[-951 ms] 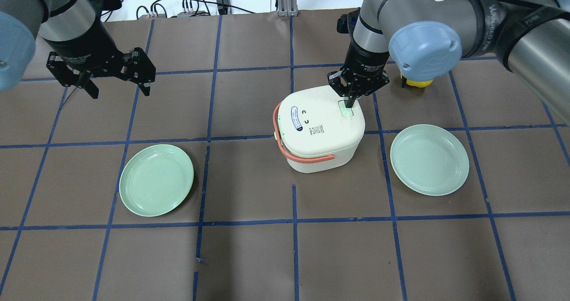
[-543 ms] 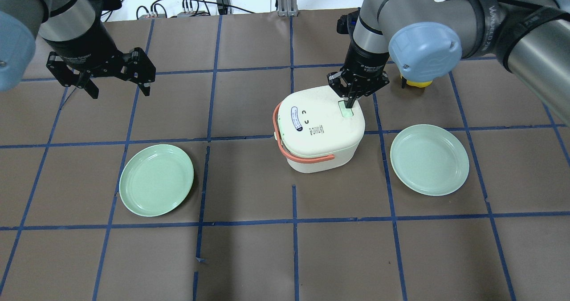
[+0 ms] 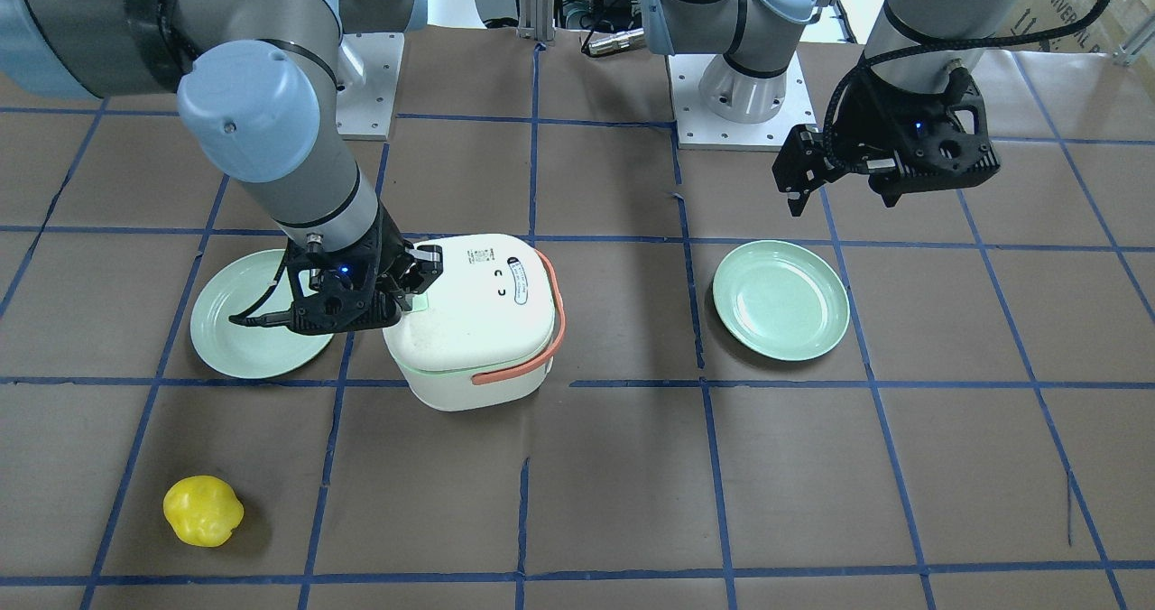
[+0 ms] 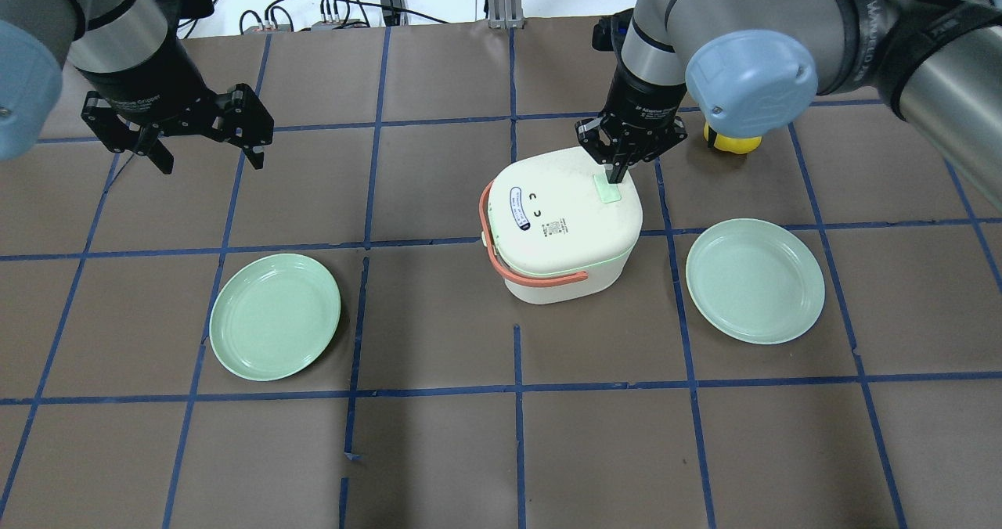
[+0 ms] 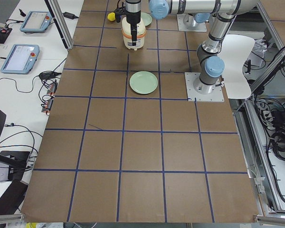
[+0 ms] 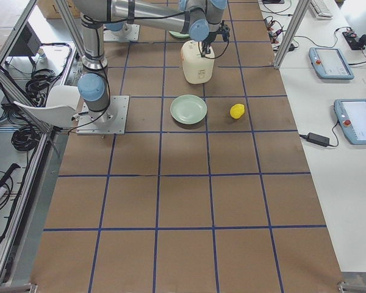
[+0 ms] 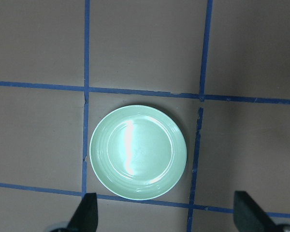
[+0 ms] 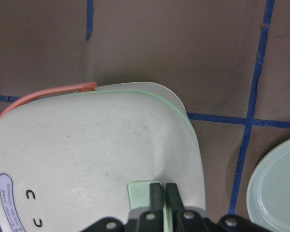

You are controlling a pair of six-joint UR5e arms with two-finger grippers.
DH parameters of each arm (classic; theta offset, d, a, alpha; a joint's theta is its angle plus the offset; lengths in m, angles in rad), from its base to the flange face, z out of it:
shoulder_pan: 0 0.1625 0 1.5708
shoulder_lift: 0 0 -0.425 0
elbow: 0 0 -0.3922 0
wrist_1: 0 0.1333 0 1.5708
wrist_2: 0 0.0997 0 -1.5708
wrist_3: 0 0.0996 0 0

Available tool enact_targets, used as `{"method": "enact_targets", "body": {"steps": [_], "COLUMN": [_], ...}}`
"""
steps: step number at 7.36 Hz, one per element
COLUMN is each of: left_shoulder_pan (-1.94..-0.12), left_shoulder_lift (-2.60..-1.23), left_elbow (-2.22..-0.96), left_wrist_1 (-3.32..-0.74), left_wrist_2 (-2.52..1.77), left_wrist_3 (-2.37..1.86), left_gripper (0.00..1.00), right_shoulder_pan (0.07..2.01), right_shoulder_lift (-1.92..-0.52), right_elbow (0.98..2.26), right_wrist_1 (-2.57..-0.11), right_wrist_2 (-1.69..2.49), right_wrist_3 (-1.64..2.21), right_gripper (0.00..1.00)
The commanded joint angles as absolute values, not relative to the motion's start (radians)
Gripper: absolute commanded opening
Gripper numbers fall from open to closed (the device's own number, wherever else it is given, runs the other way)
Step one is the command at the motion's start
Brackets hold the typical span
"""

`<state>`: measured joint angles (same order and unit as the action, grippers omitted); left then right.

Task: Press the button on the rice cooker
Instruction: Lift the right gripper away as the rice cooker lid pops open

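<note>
The cream rice cooker [image 4: 560,232] with a salmon handle stands mid-table. Its button [image 4: 608,192], a small pale green tab, sits at the lid's far right edge. My right gripper [image 4: 614,175] is shut, its fingertips pointing down onto the button's far end. In the right wrist view the two closed fingers [image 8: 157,192] rest on the button [image 8: 139,192]. A thin green seam shows under the lid's rim [image 8: 181,108]. My left gripper [image 4: 208,156] is open and empty, high over the table's far left, with a green plate [image 7: 137,152] below it.
Two pale green plates lie on the table, one front left [image 4: 275,316] and one right of the cooker [image 4: 755,280]. A yellow toy pepper [image 4: 733,142] lies beyond the cooker, partly behind my right arm. Cables run along the far edge.
My right gripper and wrist have barely moved, fingertips still on the button. A thin green line now shows under the lid's front right rim. The left arm has not moved.
</note>
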<state>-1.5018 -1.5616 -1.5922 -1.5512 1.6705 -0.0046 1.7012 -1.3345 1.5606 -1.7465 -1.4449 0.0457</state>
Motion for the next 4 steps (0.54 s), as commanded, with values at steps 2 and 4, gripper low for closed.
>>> {"method": "enact_targets", "body": {"steps": [2, 4], "left_shoulder_pan": [-1.502, -1.502], "left_shoulder_lift": [-1.562, -1.562], "left_elbow": [-1.592, -1.592], "left_wrist_1": [-1.552, -1.551], "left_wrist_2": [1.671, 1.671], "left_wrist_3": [-0.005, -0.005], "left_gripper": [1.00, 1.00], "right_shoulder_pan": [1.684, 1.607], "right_shoulder_lift": [-1.407, -1.413], "right_elbow": [1.358, 1.345], "right_wrist_1": [-1.623, -1.556], "right_wrist_2": [-1.510, -1.568], "right_wrist_3": [0.077, -0.044], "right_gripper": [0.84, 1.00]}}
